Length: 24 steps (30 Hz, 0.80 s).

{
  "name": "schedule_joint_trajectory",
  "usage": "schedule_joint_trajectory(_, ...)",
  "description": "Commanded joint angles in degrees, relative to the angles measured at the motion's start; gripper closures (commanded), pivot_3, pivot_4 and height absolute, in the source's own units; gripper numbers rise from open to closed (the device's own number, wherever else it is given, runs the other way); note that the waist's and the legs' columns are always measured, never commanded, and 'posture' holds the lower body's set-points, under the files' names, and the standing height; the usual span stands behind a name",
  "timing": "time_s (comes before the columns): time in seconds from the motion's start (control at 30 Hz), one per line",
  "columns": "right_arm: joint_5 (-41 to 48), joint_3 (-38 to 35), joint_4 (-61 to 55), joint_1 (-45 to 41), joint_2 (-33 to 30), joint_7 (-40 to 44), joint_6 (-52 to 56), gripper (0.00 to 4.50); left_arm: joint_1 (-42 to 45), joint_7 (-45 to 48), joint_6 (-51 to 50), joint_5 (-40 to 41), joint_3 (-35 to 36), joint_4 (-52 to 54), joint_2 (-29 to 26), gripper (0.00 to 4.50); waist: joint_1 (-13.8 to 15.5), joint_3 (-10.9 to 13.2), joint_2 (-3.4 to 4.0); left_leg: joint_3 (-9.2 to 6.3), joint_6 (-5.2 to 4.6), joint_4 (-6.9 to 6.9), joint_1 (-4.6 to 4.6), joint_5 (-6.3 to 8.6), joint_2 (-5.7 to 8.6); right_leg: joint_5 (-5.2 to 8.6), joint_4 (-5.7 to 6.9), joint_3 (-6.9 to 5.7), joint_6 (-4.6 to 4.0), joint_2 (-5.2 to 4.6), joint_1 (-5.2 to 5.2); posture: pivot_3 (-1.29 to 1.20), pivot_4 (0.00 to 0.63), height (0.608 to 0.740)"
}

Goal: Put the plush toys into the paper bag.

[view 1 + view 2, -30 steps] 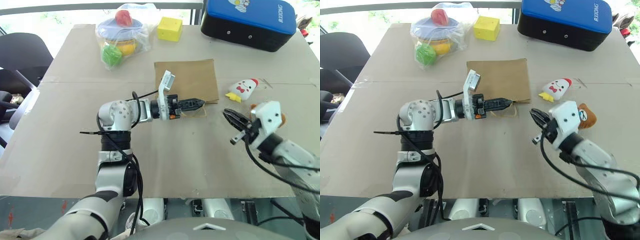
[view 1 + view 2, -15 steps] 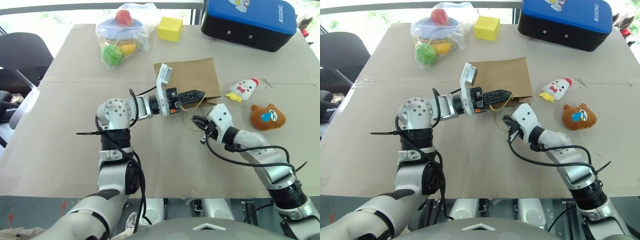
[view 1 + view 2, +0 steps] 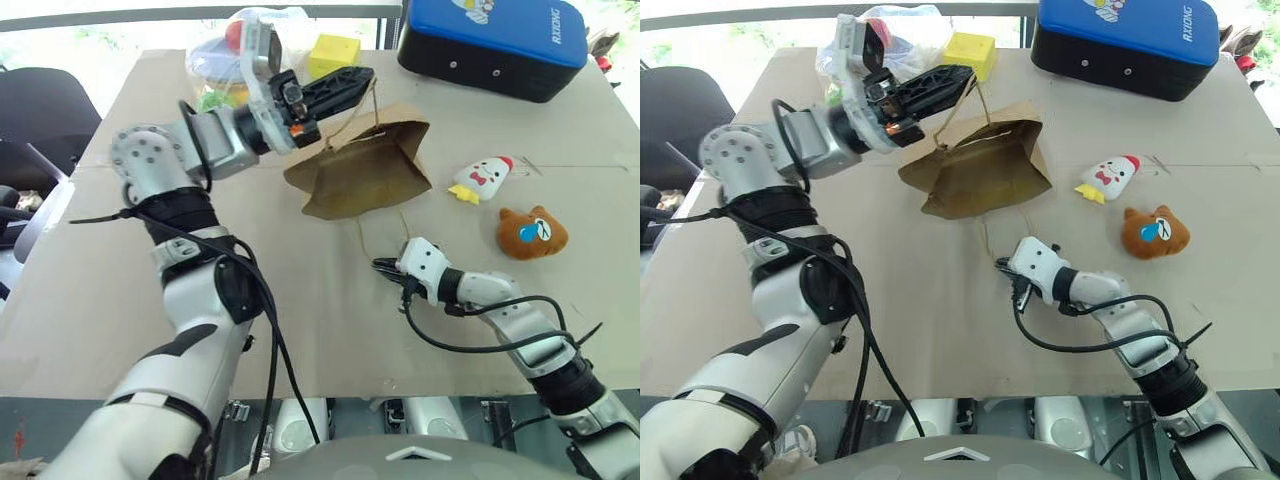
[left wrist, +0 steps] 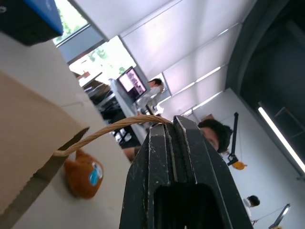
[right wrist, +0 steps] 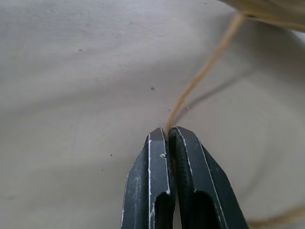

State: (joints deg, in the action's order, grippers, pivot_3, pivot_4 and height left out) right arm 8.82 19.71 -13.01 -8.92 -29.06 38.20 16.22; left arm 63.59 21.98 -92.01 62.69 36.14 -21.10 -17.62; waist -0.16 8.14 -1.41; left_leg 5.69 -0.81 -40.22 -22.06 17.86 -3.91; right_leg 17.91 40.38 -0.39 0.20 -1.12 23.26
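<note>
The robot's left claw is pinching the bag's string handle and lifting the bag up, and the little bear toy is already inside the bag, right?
Not quite. The left claw does pinch a cord handle and lift the paper bag, but the bear is not inside. The left eye view shows it lying on the table, off to the bag's right, near the chicken.

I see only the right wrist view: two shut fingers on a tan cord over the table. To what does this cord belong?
Observer: It is one handle of the paper bag, and the right gripper pinches it low near the table.
Operator: Is the bag lying flat?
Observer: No. The left gripper is shut on the other handle and holds the bag's top up.
Operator: Are the toys inside?
Observer: Not yet. The white chicken and the brown bear head lie on the table, to the right of the bag.
</note>
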Motion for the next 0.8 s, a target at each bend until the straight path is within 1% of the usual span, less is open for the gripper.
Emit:
schedule_joint_trajectory(0.03,1.59,-4.64,-0.84,3.31,-2.86,1.48,1.04,4.46,0.76,-2.78,-0.49,6.99,-1.40,-0.27,-3.06,4.50,0.05,0.00,-0.01,0.00,0.00,0.00,0.00,0.00,0.01,0.00,0.00,0.00,0.00,-0.01,0.00,0.00,0.150,0.729)
schedule_joint_trajectory(0.1,4.82,-8.89,-4.97,5.48,-4.44,2.52,1.88,4.46,1.85,-5.64,-0.49,10.51,-2.81,-1.57,-5.68,4.50,0.16,0.00,-0.01,-0.04,0.00,-0.02,0.02,0.00,0.02,0.00,0.00,-0.04,0.00,-0.03,-0.05,0.00,0.150,0.729)
schedule_joint_trajectory(0.17,9.00,-12.59,-10.91,7.45,-6.31,3.94,4.77,4.46,2.94,-8.66,-0.49,13.09,-6.06,-1.77,-8.14,4.50,0.07,0.03,-0.04,-0.06,0.00,-0.02,0.02,0.00,0.02,0.00,0.02,-0.05,0.00,-0.02,-0.05,0.00,0.150,0.729)
schedule_joint_trajectory(0.23,14.71,-16.81,-17.39,8.27,-6.97,3.58,8.77,4.46,3.66,-12.33,-0.49,14.84,-7.88,-2.30,-8.83,4.50,-0.10,0.04,-0.05,-0.08,0.00,-0.01,0.02,0.00,0.01,0.00,0.03,-0.05,0.00,0.00,-0.04,0.00,0.150,0.729)
schedule_joint_trajectory(0.3,22.17,-21.05,-22.84,7.76,-5.80,1.06,13.97,4.46,3.51,-15.45,-0.49,15.60,-9.02,-1.87,-8.33,4.50,-0.32,0.04,-0.04,-0.09,0.01,-0.01,0.05,0.00,0.00,0.00,0.08,-0.05,0.00,0.01,-0.04,0.00,0.150,0.729)
schedule_joint_trajectory(0.4,39.58,-25.96,-30.09,5.31,-2.77,-4.93,20.61,4.46,0.88,-18.88,-0.49,16.23,-11.26,1.76,-6.37,4.50,-0.60,0.04,-0.04,-0.12,0.03,-0.01,0.11,-0.01,-0.01,0.00,0.19,-0.01,0.00,0.04,-0.04,0.00,0.150,0.729)
schedule_joint_trajectory(0.43,43.47,-26.98,-31.84,3.87,-1.93,-7.17,21.44,4.46,0.19,-20.22,-0.49,16.60,-11.21,2.13,-5.53,4.50,-0.66,0.04,-0.04,-0.11,0.03,-0.01,0.12,-0.01,-0.01,0.00,0.21,0.00,0.00,0.04,-0.04,0.00,0.150,0.729)
schedule_joint_trajectory(0.47,44.66,-27.61,-32.85,1.90,-1.01,-10.12,21.78,4.23,-0.46,-21.30,-0.49,17.97,-11.14,2.39,-4.75,4.50,-0.69,0.04,-0.04,-0.11,0.03,-0.01,0.12,-0.01,-0.01,0.00,0.21,0.01,0.00,0.04,-0.04,0.00,0.150,0.729)
schedule_joint_trajectory(0.5,44.50,-27.94,-33.22,0.07,-0.34,-13.01,22.23,3.95,-0.89,-22.45,-0.49,19.56,-10.94,2.46,-4.08,4.50,-0.73,0.04,-0.04,-0.10,0.03,-0.01,0.11,-0.01,-0.01,0.00,0.22,0.02,0.00,0.04,-0.01,0.00,0.150,0.729)
schedule_joint_trajectory(0.53,42.19,-27.53,-32.63,-2.30,0.06,-16.00,22.78,3.68,-0.95,-23.80,-0.49,21.23,-10.38,2.07,-3.30,4.50,-0.72,0.05,-0.05,-0.10,0.03,-0.01,0.10,-0.01,-0.01,0.00,0.24,0.05,0.00,0.04,0.02,0.00,0.150,0.729)
schedule_joint_trajectory(0.57,40.18,-26.85,-31.99,-4.33,0.22,-18.24,23.25,3.68,-0.94,-25.21,-0.22,23.17,-10.03,1.63,-2.75,4.50,-0.62,0.06,-0.07,-0.10,0.03,-0.02,0.08,-0.01,0.00,0.00,0.26,0.06,0.00,0.03,0.04,0.00,0.150,0.729)
schedule_joint_trajectory(0.6,38.65,-25.37,-30.97,-6.36,0.09,-19.17,23.94,3.79,-0.77,-26.26,0.12,25.18,-9.97,1.06,-2.48,4.50,-0.54,0.07,-0.08,-0.11,0.03,-0.03,0.06,-0.01,0.02,0.00,0.25,0.05,0.00,0.03,0.05,0.00,0.150,0.729)
schedule_joint_trajectory(0.63,37.24,-23.63,-30.05,-7.92,-0.24,-19.22,24.36,4.05,-0.67,-27.26,0.54,27.24,-10.26,0.51,-2.44,4.50,-0.52,0.07,-0.08,-0.09,0.03,-0.03,0.06,-0.01,0.04,0.00,0.24,0.06,0.00,0.02,0.06,0.00,0.150,0.729)
schedule_joint_trajectory(0.67,32.70,-19.69,-26.38,-10.62,-0.78,-18.84,24.07,4.29,-0.56,-27.39,0.63,28.14,-10.77,0.24,-2.37,4.50,-0.44,0.07,-0.08,-0.08,0.03,-0.03,0.06,-0.01,0.05,0.00,0.25,0.07,0.00,0.02,0.06,0.00,0.150,0.729)
schedule_joint_trajectory(0.73,23.79,-11.62,-19.66,-14.84,-2.76,-17.01,23.09,4.29,-0.50,-28.69,1.51,30.66,-11.74,-0.67,-2.01,4.50,-0.79,0.07,-0.08,-0.08,0.03,0.01,0.02,-0.01,0.07,0.01,0.17,0.07,0.01,0.03,0.08,0.00,0.150,0.729)
schedule_joint_trajectory(0.8,19.70,-7.67,-14.65,-16.78,-1.85,-15.89,21.53,4.29,-0.67,-31.11,3.68,35.76,-13.18,-1.32,-1.89,4.50,-0.69,0.07,-0.08,-0.03,0.02,0.01,0.09,-0.01,0.16,0.00,0.27,0.17,0.01,-0.01,0.11,0.00,0.150,0.729)
